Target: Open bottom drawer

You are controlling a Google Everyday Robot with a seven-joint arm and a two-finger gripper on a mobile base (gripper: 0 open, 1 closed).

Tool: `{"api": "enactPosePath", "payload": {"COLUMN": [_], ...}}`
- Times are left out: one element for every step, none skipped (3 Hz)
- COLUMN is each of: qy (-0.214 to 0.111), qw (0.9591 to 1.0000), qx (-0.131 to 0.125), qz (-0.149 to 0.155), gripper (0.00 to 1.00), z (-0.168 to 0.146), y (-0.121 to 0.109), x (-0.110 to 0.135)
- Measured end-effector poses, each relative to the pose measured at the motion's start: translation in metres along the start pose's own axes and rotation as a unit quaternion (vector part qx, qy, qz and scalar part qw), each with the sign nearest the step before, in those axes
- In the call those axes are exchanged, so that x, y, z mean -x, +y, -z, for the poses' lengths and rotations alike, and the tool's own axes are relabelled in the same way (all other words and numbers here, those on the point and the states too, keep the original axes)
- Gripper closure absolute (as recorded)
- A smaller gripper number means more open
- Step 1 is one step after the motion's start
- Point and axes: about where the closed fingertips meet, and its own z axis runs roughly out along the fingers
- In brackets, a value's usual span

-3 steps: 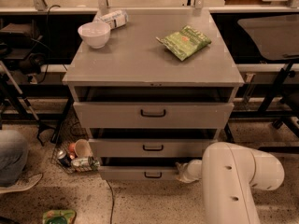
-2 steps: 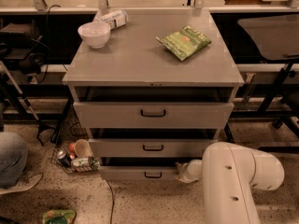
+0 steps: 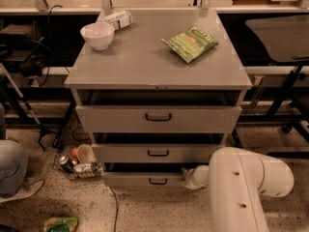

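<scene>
The grey cabinet (image 3: 154, 57) has three drawers. The bottom drawer (image 3: 130, 179) is the slimmest front, low near the floor, with a small dark loop handle (image 3: 158, 181) at its centre. It stands slightly out, with a dark gap above it. My white arm (image 3: 241, 187) comes in from the lower right. My gripper (image 3: 189, 177) is at the right end of the bottom drawer's front, right of the handle; its tip is in view, left of the wrist.
A wide top drawer (image 3: 158, 118) and a mid-sized middle drawer (image 3: 155, 153) sit above. On top are a white bowl (image 3: 97, 35), a bottle (image 3: 116, 19) and a green chip bag (image 3: 190, 43). A wire basket of cans (image 3: 77, 161) and a person's leg (image 3: 12, 166) are at the left.
</scene>
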Motion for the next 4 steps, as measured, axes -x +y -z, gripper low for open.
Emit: {"api": "enactPosePath", "payload": {"qy": [0.000,0.000,0.000,0.000], "qw": [1.0000,1.0000,1.0000,1.0000], "qx": [0.000,0.000,0.000,0.000], "qz": [0.000,0.000,0.000,0.000], "gripper": [0.90,0.66,0.35,0.13], "z": [0.0000,-0.0001,-0.0002,0.0004], "y": [0.0001,0.0001,0.0002,0.0000], "x": [0.0000,0.0001,0.0001,0.0003]}}
